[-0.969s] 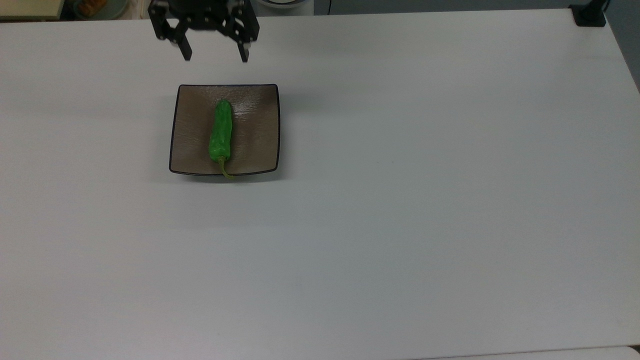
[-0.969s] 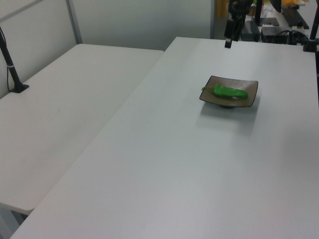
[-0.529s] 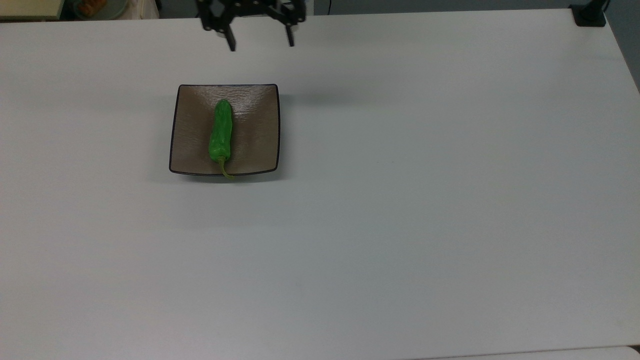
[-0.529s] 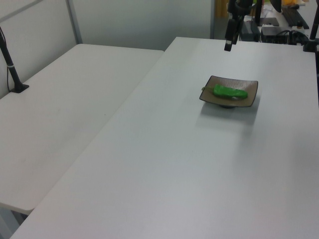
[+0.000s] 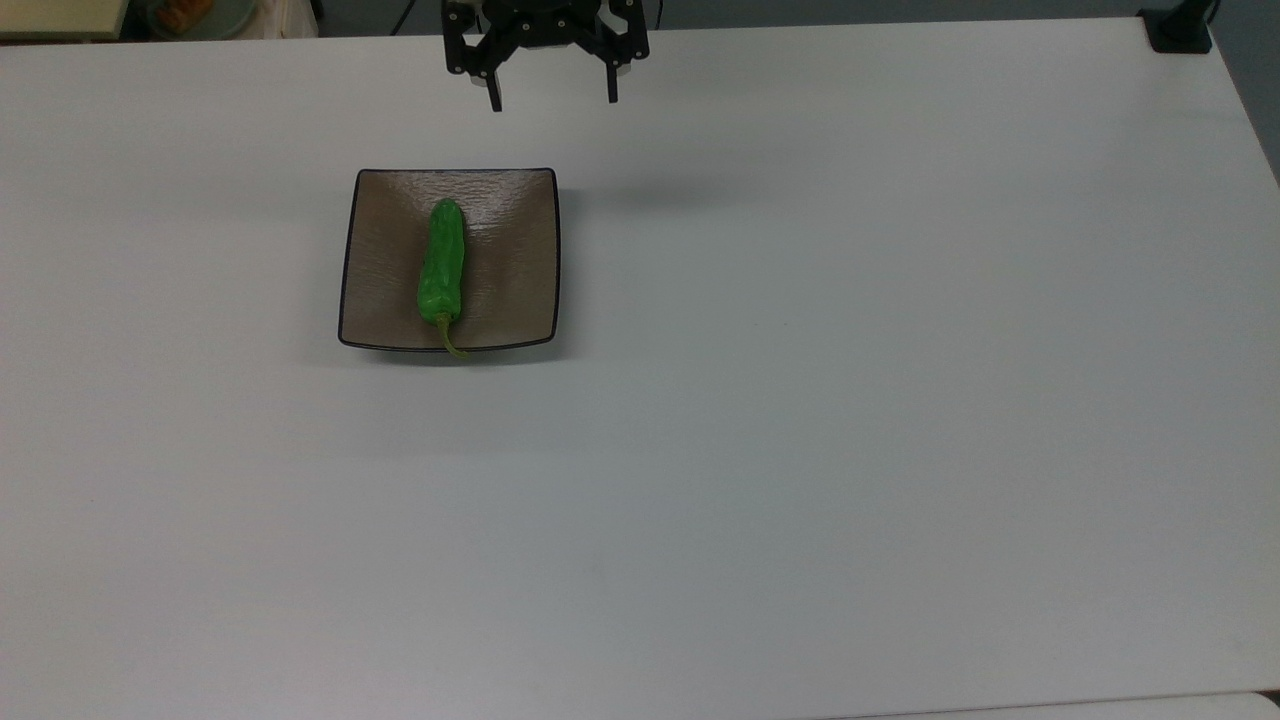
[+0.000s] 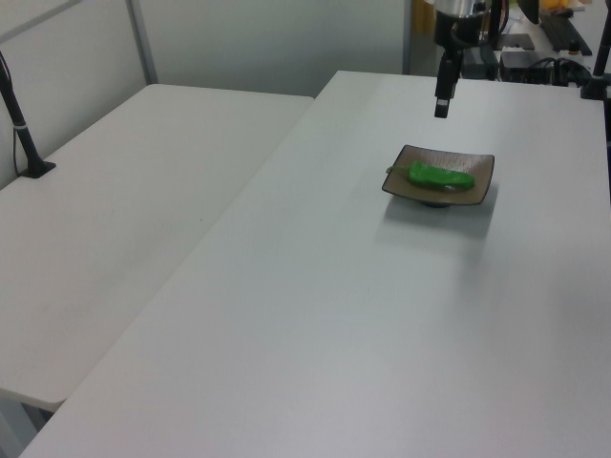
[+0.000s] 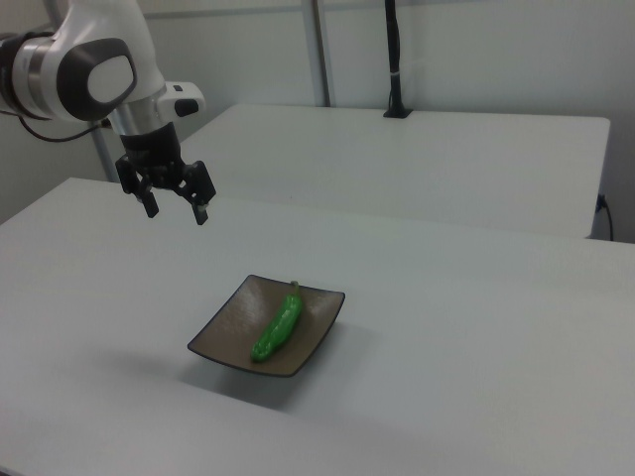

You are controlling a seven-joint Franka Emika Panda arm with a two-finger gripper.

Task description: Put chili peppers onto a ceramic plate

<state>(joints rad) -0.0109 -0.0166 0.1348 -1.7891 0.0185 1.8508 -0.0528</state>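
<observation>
Fingers spread wide, gripping nothing, hanging above the tabletop beyond the ceramic plate's far edge, toward the top view's upper right of it. Chili pepper lying lengthwise on the plate, stem reaching the near rim in the top view.

White desk spread beneath and out from the jaws, surface matte. Second white desk seen well off to one side of the jaws, edge against the first. Black post on a clamp foot noted at its far edge. Another black clamp found at the desk corner, well apart from the jaws.
</observation>
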